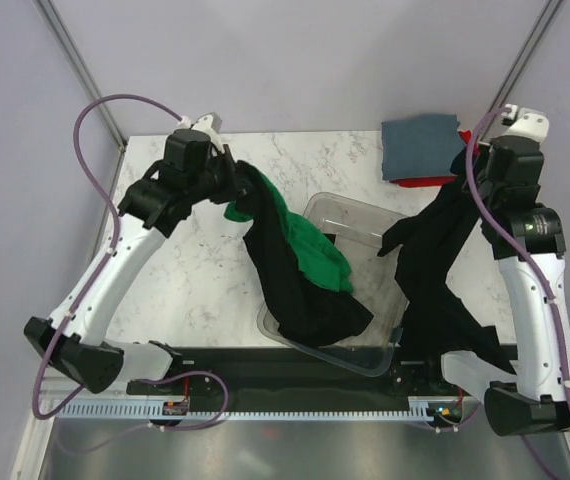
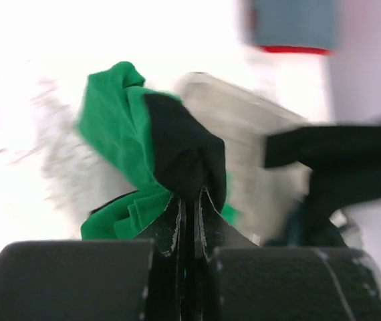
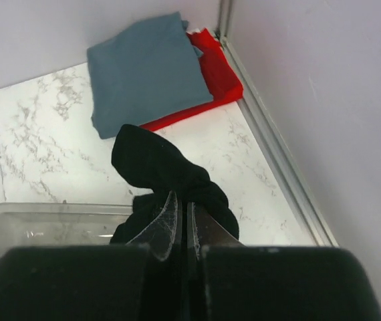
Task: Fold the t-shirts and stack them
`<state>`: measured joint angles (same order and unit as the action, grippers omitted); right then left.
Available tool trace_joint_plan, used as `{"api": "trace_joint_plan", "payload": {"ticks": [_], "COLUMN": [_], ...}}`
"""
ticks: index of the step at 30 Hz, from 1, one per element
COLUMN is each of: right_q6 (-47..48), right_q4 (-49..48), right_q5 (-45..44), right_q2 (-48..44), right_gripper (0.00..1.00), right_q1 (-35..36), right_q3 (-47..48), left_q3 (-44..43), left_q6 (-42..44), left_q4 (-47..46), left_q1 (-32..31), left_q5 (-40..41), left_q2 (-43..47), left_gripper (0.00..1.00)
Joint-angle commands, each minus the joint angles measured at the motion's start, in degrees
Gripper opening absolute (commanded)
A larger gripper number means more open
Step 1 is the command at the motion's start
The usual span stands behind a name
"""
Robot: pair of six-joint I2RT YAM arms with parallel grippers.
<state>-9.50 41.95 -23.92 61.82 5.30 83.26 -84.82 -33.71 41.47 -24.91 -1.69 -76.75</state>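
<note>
My left gripper (image 1: 237, 180) is shut on a bunch of black t-shirt (image 1: 290, 285) and green t-shirt (image 1: 305, 240), lifted above the table; both hang down into the clear bin. In the left wrist view the black cloth (image 2: 184, 150) and green cloth (image 2: 113, 127) bulge past the shut gripper (image 2: 190, 200). My right gripper (image 1: 470, 165) is shut on another black t-shirt (image 1: 435, 265) that hangs down to the table's near edge; it also shows in the right wrist view (image 3: 160, 167) above the gripper (image 3: 182, 204). A folded slate grey-blue t-shirt (image 1: 420, 145) lies on a folded red t-shirt (image 1: 435, 180) at the back right.
A clear plastic bin (image 1: 360, 215) stands in the middle near the front edge. Grey walls with metal frame posts (image 3: 271, 140) enclose the marble table (image 1: 185, 260) at the back and sides.
</note>
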Motion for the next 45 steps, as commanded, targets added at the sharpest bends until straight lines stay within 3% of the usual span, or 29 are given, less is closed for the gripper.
{"api": "trace_joint_plan", "payload": {"ticks": [1,6,11,17,19,20,23,24,25,26,28,29,32,38,45], "right_q6": [-5.3,-12.2,-12.9,-13.2,-13.4,-13.6,-13.7,-13.7,-13.6,-13.6,-13.9,-14.1,-14.9,-16.0,-17.0], "right_q4": [1.0,2.3,3.6,3.5,3.5,3.5,3.6,3.5,3.5,3.5,3.1,2.9,1.7,0.3,-1.5], "right_q5": [6.7,18.0,16.0,13.6,13.3,13.4,13.9,14.2,14.3,14.5,15.9,16.8,20.0,25.5,28.8], "right_q2": [2.1,5.3,5.2,2.7,2.4,2.2,1.6,1.5,1.3,0.8,0.1,-0.3,-1.3,-3.4,-4.8], "right_gripper": [0.00,0.00,0.00,0.00,0.00,0.00,0.00,0.00,0.00,0.00,0.00,0.00,0.00,0.00,0.00], "right_q1": [-8.4,-16.9,-19.0,-19.8,-19.8,-19.8,-19.8,-19.8,-19.8,-19.8,-19.8,-19.7,-19.8,-19.4,-19.1], "right_q3": [4.5,11.0,12.7,10.0,9.7,9.7,9.1,8.4,8.1,7.7,6.4,5.9,3.7,0.3,-4.4], "left_q3": [-5.9,-9.8,-15.7,-19.6,-20.1,-20.1,-20.0,-20.6,-21.1,-21.4,-21.8,-21.4,-17.3,-3.0,9.7], "left_q6": [2.1,2.6,7.1,8.6,9.5,9.7,11.5,12.9,13.1,13.4,13.9,13.8,11.7,9.4,9.5], "left_q4": [4.1,4.1,4.0,4.1,4.3,5.0,8.0,9.8,11.6,13.6,19.1,20.5,22.6,20.2,12.4], "left_q1": [-6.6,-20.9,-37.0,-43.3,-43.6,-43.6,-43.6,-43.6,-43.6,-43.6,-43.2,-41.8,-35.8,-21.6,-20.0], "left_q5": [-2.3,-5.5,-5.9,-10.0,-11.0,-11.7,-11.0,-9.5,-6.7,1.0,8.3,13.2,16.5,15.9,10.4], "left_q2": [0.8,-3.6,-11.8,-19.3,-20.0,-20.4,-20.2,-20.1,-19.8,-19.7,-18.5,-18.2,-16.0,-11.8,-13.8], "left_gripper": [0.02,0.02,0.02,0.04,0.11,0.24,0.51,0.54,0.61,0.69,0.76,0.78,0.78,0.76,0.73]}}
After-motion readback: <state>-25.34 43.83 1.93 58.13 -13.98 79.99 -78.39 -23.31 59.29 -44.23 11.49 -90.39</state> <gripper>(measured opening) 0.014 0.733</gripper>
